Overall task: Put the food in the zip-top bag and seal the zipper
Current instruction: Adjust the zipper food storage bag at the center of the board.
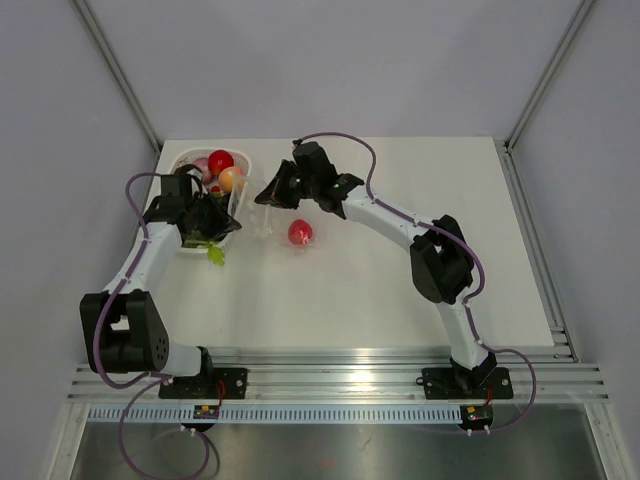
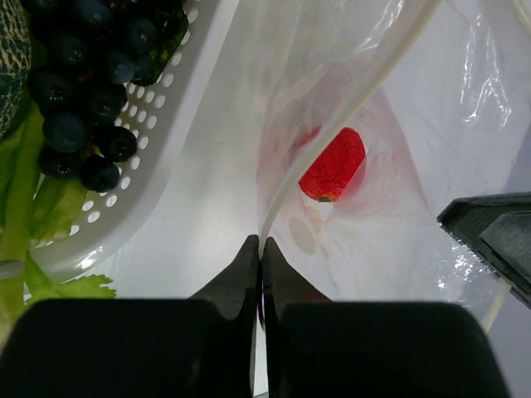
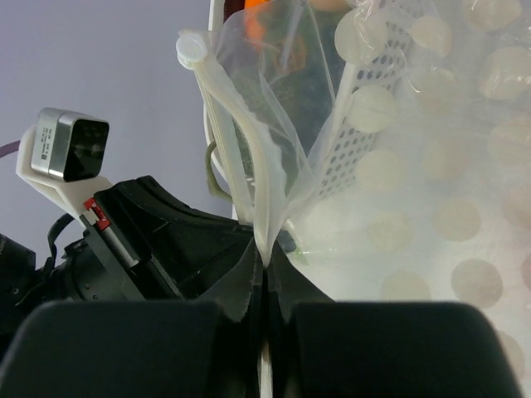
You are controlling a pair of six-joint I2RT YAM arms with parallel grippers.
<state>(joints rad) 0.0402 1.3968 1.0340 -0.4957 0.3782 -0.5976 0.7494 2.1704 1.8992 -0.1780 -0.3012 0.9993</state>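
Left wrist view: clamped shut on the zipper (image 2: 365,95) with the left gripper (image 2: 260,247); right wrist view: likewise pinched on the strip with the right gripper (image 3: 264,259). Zip-top bag (image 2: 415,215) stretched between, just beside the white tray (image 2: 166,157) — red ball (image 2: 332,163) inside. Limp, light, slippery film — probably best held by the stiffer strip.

My left arm (image 1: 148,252) reaches forward from its base, elbow folded low beside it, wrist turned rightward. My right arm (image 1: 395,217) arcs forward and leftward, elbow raised, wrist aimed at the left one. The left fingers (image 2: 236,282) press tip to tip, nipping the zip-top bag (image 2: 390,124) at its rim. The right fingers (image 3: 290,286) are likewise closed flat on that rim. The two pairs sit near, not touching.
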